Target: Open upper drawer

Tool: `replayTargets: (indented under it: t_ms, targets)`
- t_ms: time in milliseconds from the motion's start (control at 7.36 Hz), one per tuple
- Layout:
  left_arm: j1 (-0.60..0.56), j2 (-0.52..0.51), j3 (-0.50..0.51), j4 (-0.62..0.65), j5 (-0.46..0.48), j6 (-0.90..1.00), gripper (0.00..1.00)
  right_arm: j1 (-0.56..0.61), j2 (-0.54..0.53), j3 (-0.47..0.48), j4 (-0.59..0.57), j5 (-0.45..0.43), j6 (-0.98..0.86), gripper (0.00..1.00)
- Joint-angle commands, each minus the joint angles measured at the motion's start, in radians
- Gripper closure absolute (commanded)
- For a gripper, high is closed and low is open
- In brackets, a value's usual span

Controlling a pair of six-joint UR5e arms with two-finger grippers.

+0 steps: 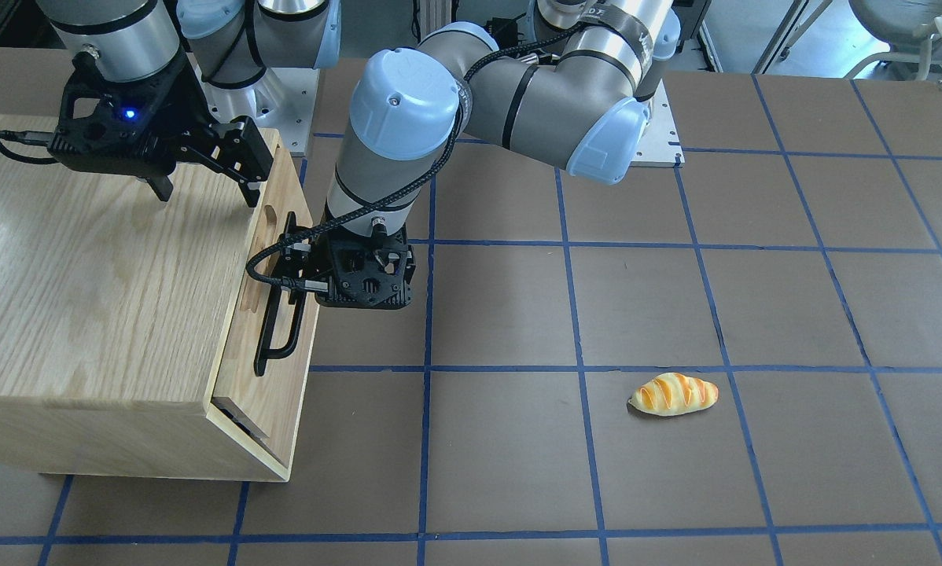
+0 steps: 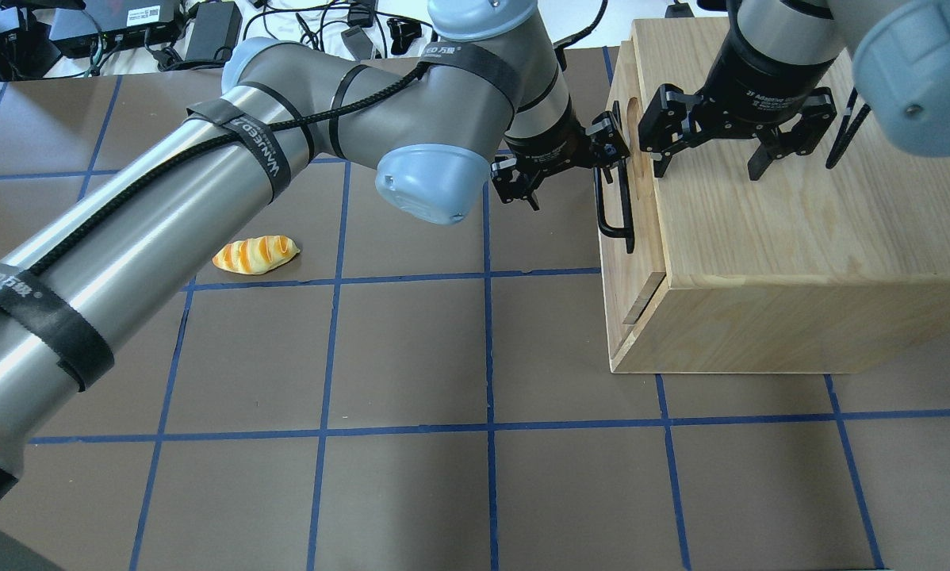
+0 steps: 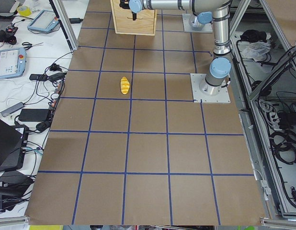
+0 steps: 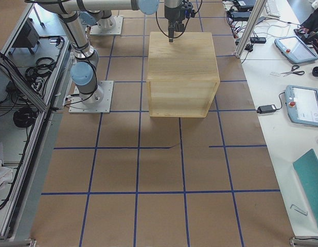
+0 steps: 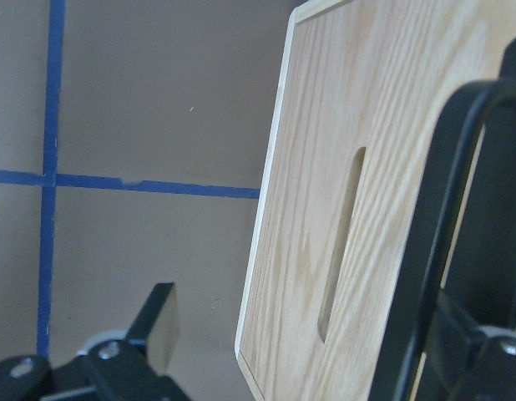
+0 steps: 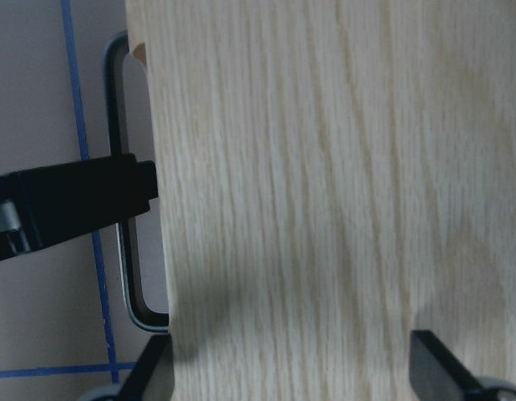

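The upper drawer (image 2: 648, 238) is the pale-wood front at the top of the wooden cabinet (image 2: 800, 238), with a black bar handle (image 2: 616, 214) over a routed recess. My left gripper (image 2: 574, 178) is open and points down at the middle of the handle. One finger (image 5: 483, 355) sits on the drawer side of the bar (image 5: 446, 225) and the other finger (image 5: 158, 326) stands well off it. My right gripper (image 2: 709, 162) is open and empty, just above the cabinet top near its front edge (image 6: 158, 209).
A yellow-orange bread roll (image 2: 255, 254) lies on the brown gridded table, far from the cabinet; it also shows in the front-facing view (image 1: 674, 395). The left arm's elbow (image 2: 423, 178) hangs over the table beside the cabinet front.
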Motion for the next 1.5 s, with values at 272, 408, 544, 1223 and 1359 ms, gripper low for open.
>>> replayTargets:
  t_ms: [272,408,544,1223,1359]
  targets:
    - [0.001,-0.001,0.000,-0.004,0.025,0.001,0.00,0.000,0.000,0.000,0.000,-0.001,0.000,0.00]
    - [0.001,-0.001,0.000,-0.004,0.025,0.001,0.00,0.000,0.000,0.000,0.000,-0.001,0.000,0.00]
    - [0.002,0.002,0.000,-0.006,0.027,0.001,0.00,0.000,0.000,0.000,0.000,-0.001,0.000,0.00]
    - [0.011,0.023,-0.008,-0.050,0.046,0.027,0.00,0.000,0.000,0.000,0.000,-0.001,0.000,0.00]
    - [0.019,0.026,-0.005,-0.066,0.050,0.031,0.00,0.000,0.000,0.000,0.000,0.001,0.000,0.00]
